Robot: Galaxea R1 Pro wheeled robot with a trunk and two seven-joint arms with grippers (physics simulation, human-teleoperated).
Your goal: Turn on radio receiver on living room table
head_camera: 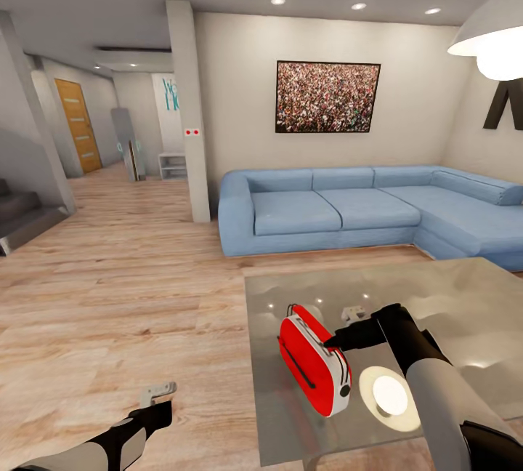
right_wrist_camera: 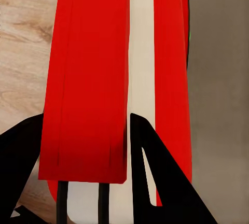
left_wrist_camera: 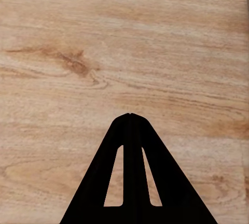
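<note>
The room is evenly bright. Three recessed ceiling spotlights (head_camera: 356, 7) and a glowing white pendant lamp (head_camera: 494, 38) supply the light. The glossy grey reflective tabletop (head_camera: 465, 296) mirrors the lamp as a round glare patch, plus small highlights. Shadows are faint. Head-view straight lines run straight even near the edges; renders stay sharp.

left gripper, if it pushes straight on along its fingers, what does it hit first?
The light wood plank floor. The left gripper, its black fingers closed tip to tip, points at bare boards with nothing between in the left wrist view. How far off the floor lies is unclear.
</note>
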